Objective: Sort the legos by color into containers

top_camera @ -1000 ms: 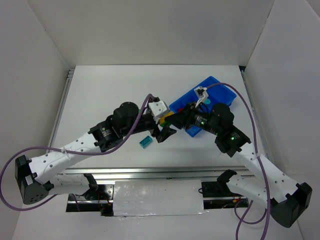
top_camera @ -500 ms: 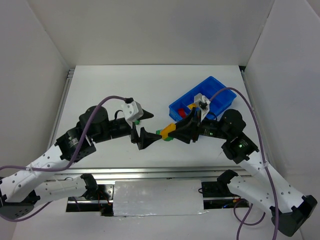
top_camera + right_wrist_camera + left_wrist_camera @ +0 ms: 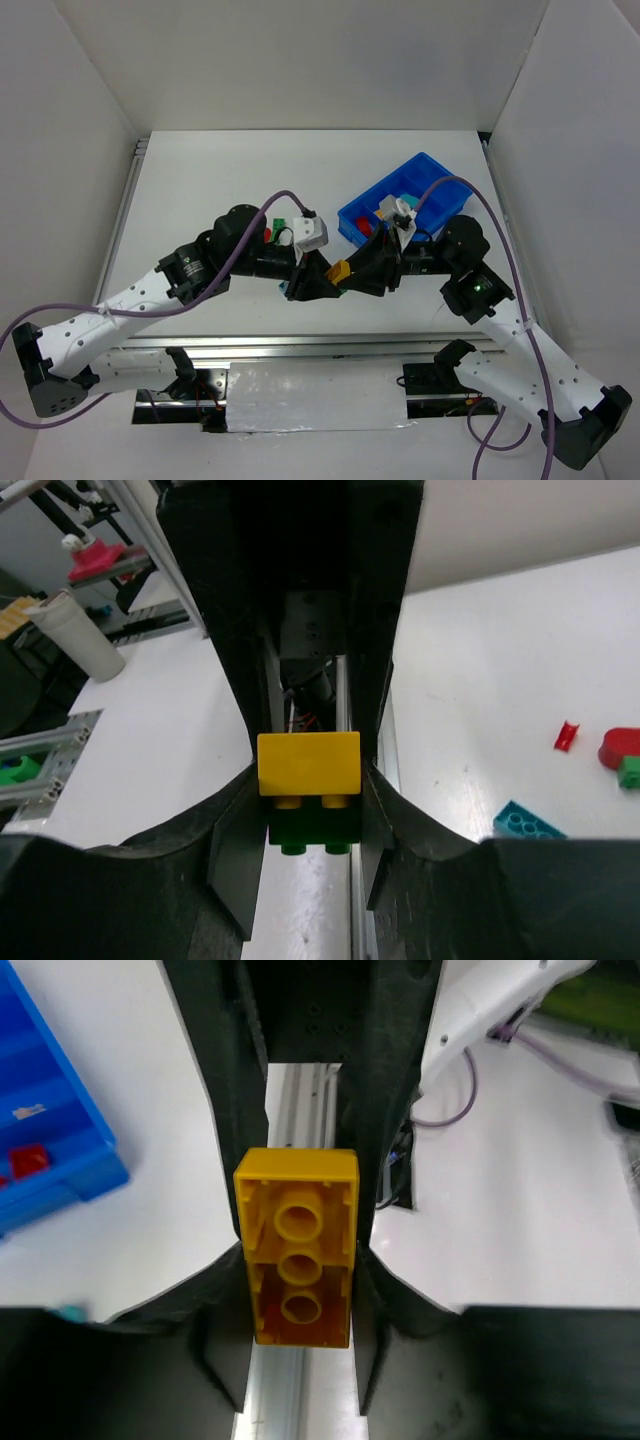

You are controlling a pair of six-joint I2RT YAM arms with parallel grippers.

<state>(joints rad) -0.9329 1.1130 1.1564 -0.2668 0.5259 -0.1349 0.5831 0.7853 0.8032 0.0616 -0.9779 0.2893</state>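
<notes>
A yellow lego (image 3: 340,272) hangs above the table's front middle, stacked with a green lego (image 3: 315,830); the yellow one's studs show between them. My right gripper (image 3: 358,272) (image 3: 313,820) comes in from the right and is shut on the green lego. From the left, my left gripper (image 3: 325,275) (image 3: 297,1295) is shut on the yellow lego (image 3: 297,1260), whose hollow underside faces its camera. The blue tray of containers (image 3: 430,165) lies at the back right, and one compartment holds a red lego (image 3: 28,1160).
A teal lego (image 3: 525,823), red legos (image 3: 620,745) and another green lego (image 3: 630,772) lie on the white table. White walls enclose the table on three sides. An aluminium rail (image 3: 310,345) runs along the near edge.
The left gripper has moved right from its open stand-off and shut on the yellow lego. The right gripper still holds the stack at about the same place.
</notes>
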